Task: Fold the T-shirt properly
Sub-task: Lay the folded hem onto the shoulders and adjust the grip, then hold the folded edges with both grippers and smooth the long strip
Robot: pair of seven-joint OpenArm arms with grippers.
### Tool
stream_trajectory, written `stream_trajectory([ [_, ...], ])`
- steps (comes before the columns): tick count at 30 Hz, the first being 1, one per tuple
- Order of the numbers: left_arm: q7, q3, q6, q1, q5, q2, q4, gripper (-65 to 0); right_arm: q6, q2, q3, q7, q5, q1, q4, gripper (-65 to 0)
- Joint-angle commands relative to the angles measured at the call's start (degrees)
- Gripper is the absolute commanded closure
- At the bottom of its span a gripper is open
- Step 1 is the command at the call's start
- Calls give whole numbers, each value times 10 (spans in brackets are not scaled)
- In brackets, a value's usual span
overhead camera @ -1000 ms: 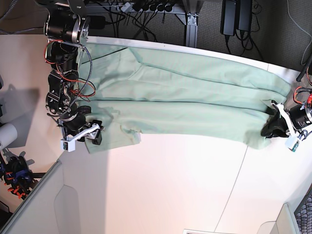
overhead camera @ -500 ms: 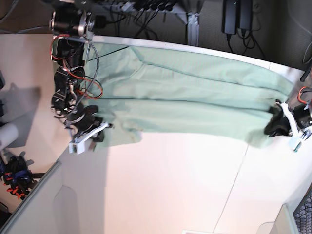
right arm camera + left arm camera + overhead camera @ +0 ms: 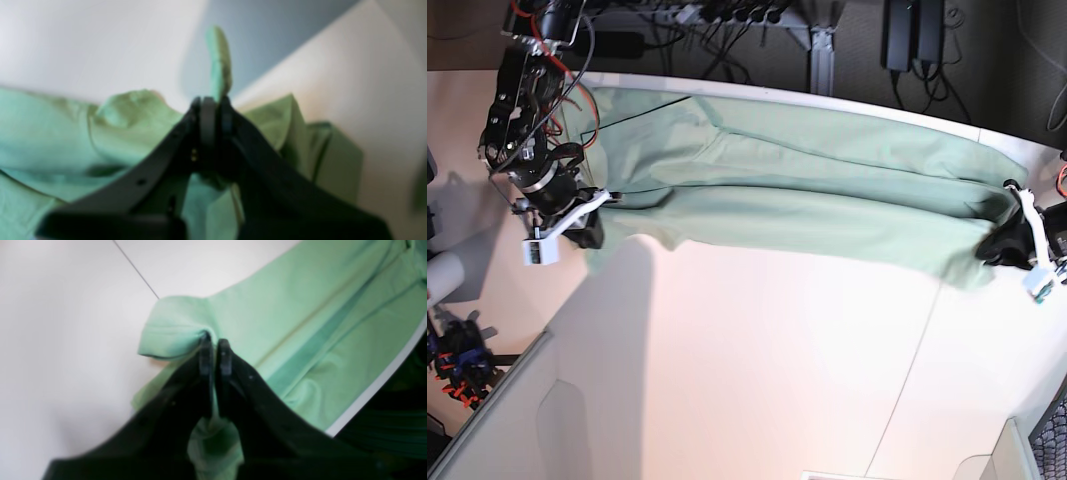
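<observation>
T-shirt (image 3: 807, 200) lies stretched across the counter (image 3: 757, 370), its near hem now lifted farther toward the back edge than 1 s ago. Left gripper (image 3: 215, 355) and right gripper (image 3: 213, 115) fingers both pinch cloth. Lengthwise fold under way.

t-shirt (image 3: 807, 195) stretched across table (image 3: 757, 370) between both claws.

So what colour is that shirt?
Pale mint green T-shirt, plain with no pattern; the base view shows it best.
</observation>
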Motion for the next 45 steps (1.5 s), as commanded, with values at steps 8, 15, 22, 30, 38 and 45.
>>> stream_trajectory([
  [8,9,-5,-3,16,-9,-17,8,-36,2,11,74,-9,60,-91,85,0],
  [15,10,-5,-3,24,-9,-17,8,-107,2,11,92,-11,67,-156,122,0],
  [22,8,-5,-3,31,-9,-17,7,-369,1,-5,92,-11,64,-186,124,0],
  [30,21,-5,80,31,47,-16,5,-374,1,-33,92,-10,60,-188,124,-425],
  [38,41,-5,128,31,51,10,-29,-374,1,-51,92,-4,60,-188,124,-424],
  [45,53,-5,131,43,37,28,-51,-374,1,-52,92,-4,59,-188,124,-424],
])
